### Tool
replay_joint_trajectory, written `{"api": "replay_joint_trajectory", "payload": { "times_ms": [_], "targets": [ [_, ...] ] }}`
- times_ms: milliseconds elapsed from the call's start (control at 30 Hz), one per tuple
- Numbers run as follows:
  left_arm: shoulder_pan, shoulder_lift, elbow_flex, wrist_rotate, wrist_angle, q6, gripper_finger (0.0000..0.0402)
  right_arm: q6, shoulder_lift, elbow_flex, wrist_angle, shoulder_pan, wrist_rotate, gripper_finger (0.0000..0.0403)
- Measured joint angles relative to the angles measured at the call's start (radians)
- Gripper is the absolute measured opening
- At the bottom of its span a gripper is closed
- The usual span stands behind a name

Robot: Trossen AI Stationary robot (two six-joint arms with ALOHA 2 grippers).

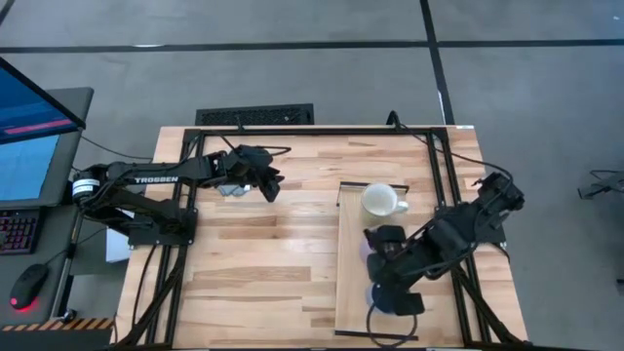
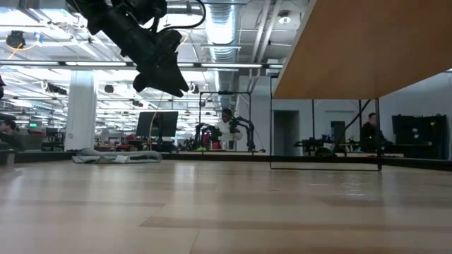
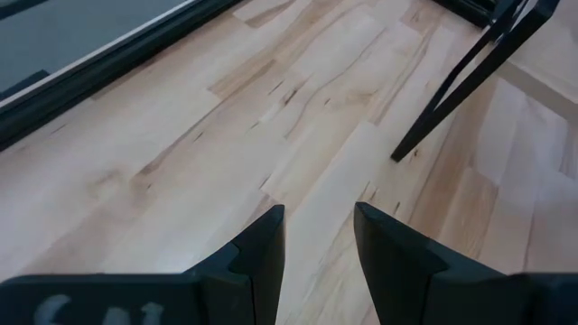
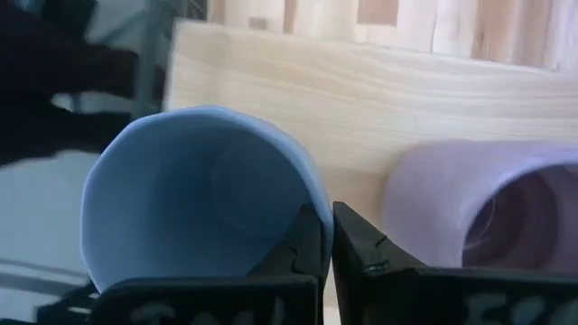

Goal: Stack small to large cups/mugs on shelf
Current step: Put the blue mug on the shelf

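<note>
Gripping the rim of the slate blue ceramic mug (image 4: 194, 199), your right tool (image 4: 327, 246) has its fingers pinched shut on the wall, over the long pale wooden shelf (image 1: 352, 292).

You can see the blue mug's smooth, empty, matte inside, with the pale lavender purple mug (image 4: 479, 208) just beside it on the same plank. Farther along the shelf, the cream-white handled mug (image 1: 381, 201) stands upright and apart. Your left tool (image 3: 318, 236) hangs open above the slatted wooden counter (image 1: 263, 263), well away.
</note>
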Motion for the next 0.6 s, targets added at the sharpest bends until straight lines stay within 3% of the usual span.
{"api": "replay_joint_trajectory", "payload": {
  "times_ms": [600],
  "targets": [
    [-0.043, 0.000, 0.000, 0.000, -0.012, 0.001, 0.0125, -0.132, 0.058, -0.001, 0.026, -0.030, -0.048, 0.0019]
  ]
}}
